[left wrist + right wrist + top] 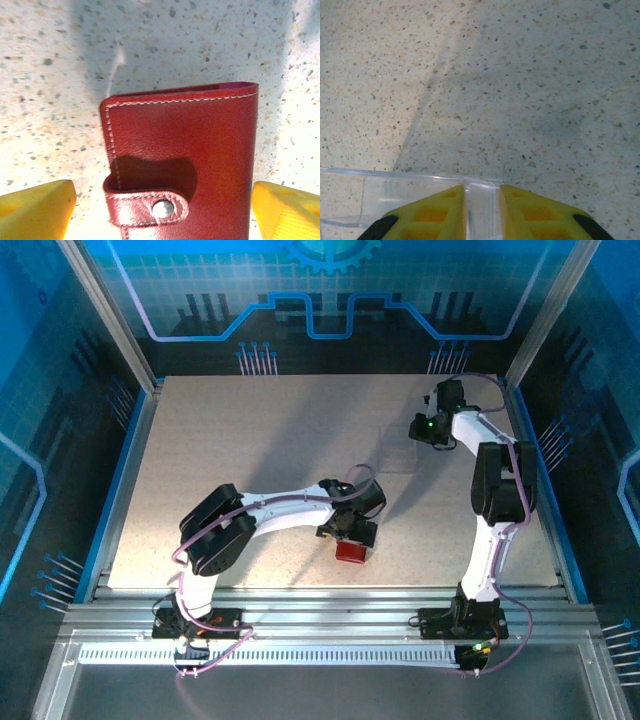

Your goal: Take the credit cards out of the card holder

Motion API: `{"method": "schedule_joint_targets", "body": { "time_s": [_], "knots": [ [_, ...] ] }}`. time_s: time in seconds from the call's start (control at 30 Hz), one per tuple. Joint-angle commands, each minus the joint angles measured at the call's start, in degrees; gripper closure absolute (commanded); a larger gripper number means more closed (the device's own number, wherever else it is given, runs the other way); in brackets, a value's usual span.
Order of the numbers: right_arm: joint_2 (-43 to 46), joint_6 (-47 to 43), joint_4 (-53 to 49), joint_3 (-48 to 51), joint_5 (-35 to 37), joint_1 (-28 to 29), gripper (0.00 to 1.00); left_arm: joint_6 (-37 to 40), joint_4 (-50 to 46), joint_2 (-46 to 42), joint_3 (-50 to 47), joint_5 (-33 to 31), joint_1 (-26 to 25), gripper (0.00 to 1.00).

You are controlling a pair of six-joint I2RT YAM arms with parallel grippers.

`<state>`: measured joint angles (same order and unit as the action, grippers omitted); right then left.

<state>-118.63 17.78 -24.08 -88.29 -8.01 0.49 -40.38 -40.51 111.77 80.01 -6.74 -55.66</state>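
Observation:
The red card holder [195, 145] lies folded shut on the speckled table, its tab [147, 207] snapped down over the front. It also shows as a small red block [351, 551] near the table's front edge. My left gripper [350, 530] hangs right over it, open, with a yellow finger on either side [162, 200] and not touching the leather. The credit cards are hidden. At the back right, my right gripper [428, 430] is still closing its yellow fingers from both sides on the thin wall of a clear plastic container [395, 195], with the gripper's midpoint [482, 200] on that wall.
The clear container [395, 452] is a faint outline on the table at the back right. Metal rails [330, 600] run along the near edge by the arm bases. Blue panels wall in the table's sides.

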Motion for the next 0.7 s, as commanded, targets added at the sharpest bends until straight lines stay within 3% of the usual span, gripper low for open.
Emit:
{"method": "schedule_joint_targets", "body": {
  "time_s": [0.0,0.23,0.67],
  "knots": [
    [-0.5,0.2,-1.6,-1.0,0.6,1.8,0.84,-1.1,-3.3,-5.6,0.4,-3.3,1.0,0.08],
    [2.2,3.3,-1.1,0.5,4.0,5.6,0.9,-3.0,-1.4,-15.3,-7.9,-5.2,4.8,0.07],
    [1.3,13.7,0.9,-0.4,16.8,19.1,0.94,-5.7,3.5,-32.5,-30.3,-3.3,16.2,0.06]
  ]
}}
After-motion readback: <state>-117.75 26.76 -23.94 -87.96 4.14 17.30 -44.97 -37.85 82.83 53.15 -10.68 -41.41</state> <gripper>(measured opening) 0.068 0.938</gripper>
